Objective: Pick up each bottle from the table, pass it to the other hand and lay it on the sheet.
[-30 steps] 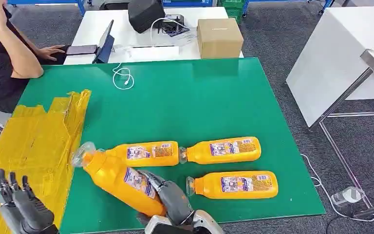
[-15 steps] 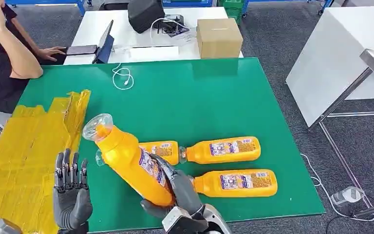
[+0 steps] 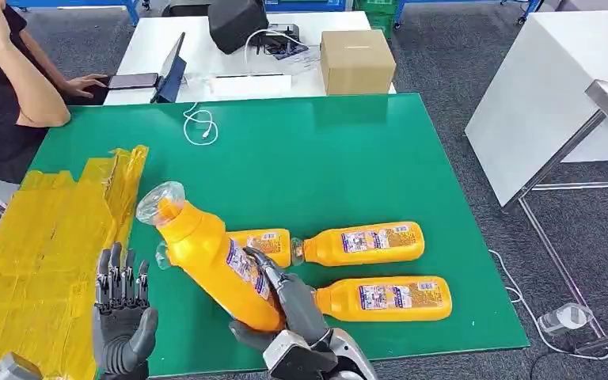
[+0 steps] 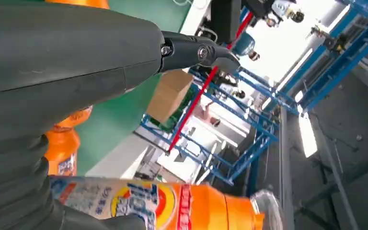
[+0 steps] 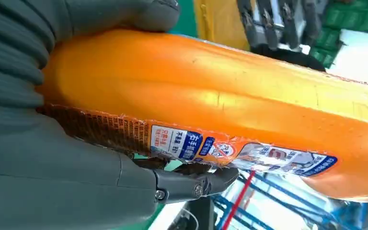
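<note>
Right hand (image 3: 285,305) grips the lower body of a tilted orange bottle (image 3: 210,261), fingers wrapped around it, clear cap end pointing up and away from the fingers, lifted off the green table (image 3: 324,158). Left hand (image 3: 121,317) holds nothing, fingers straight and apart, just beside the bottle over the edge of the yellow sheet (image 3: 39,245). Three more bottles (image 3: 364,243) lie on the table beyond the right fingers

Held bottle (image 5: 249,110) label: Tide logo and Chinese print.
</note>
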